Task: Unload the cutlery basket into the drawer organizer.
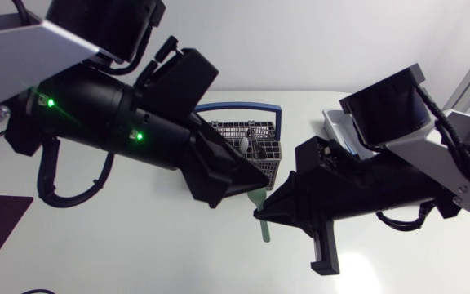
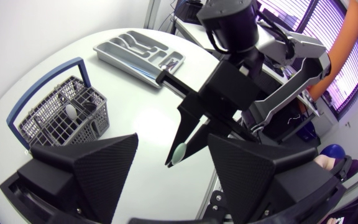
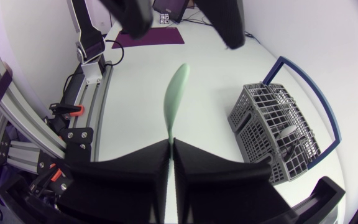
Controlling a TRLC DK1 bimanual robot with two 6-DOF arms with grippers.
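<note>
From above, the right claw (image 1: 259, 214) pinched one pale green spoon (image 1: 264, 230) just beside the basket (image 1: 233, 131). The single organizer (image 1: 333, 122) lay behind that arm, so the right arm was nearer to it.

From the left wrist, the left claw (image 2: 172, 146) stood spread and empty, the spoon's bowl towards its gap. At least two pieces sat in the basket.

From the right wrist, fingers pressed the handle; the spoon's long axis ran straight ahead.
</note>
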